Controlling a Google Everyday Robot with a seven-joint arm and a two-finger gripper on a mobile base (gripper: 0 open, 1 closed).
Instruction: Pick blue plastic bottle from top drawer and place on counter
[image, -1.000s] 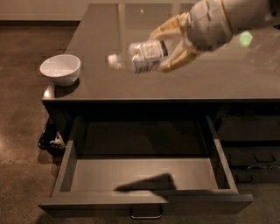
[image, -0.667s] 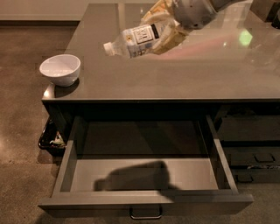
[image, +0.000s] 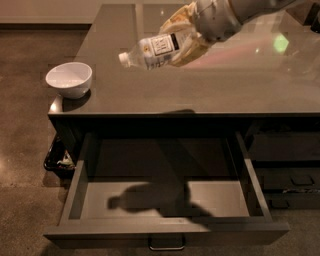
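In the camera view, the small clear plastic bottle (image: 152, 49) with a white cap (image: 123, 58) and a white label with dark print is seen farther and more to the left than a second ago, and almost where it was in the frame after that. It is held in the air above the large dark grey-brown glossy counter (image: 225, 85), tilted, with the cap pointed left and slightly down. The gripper (image: 175, 42) is found at the far middle over the counter, and its pale yellowish fingers (image: 186, 27) are clamped on the bottle's base end. The shadow (image: 150, 200) on the drawer floor has been drawn out into a longer, bottle-shaped patch.

The wide shallow dark grey top drawer (image: 165, 231) is pulled out toward the near side; a flat matt grey floor, straight side walls and a small metal pull handle (image: 166, 245) on the front are shown, and the shadow is cast on the floor. A round white glossy bowl (image: 69, 79) is set on the counter's left near corner, well apart from the bottle, its inside shown plain white. Darker drawer fronts (image: 290, 182) are seen at the right. A dark bin (image: 56, 161) is placed low at the left on the brown polished floor (image: 25, 125), with something pale inside that cannot be made out
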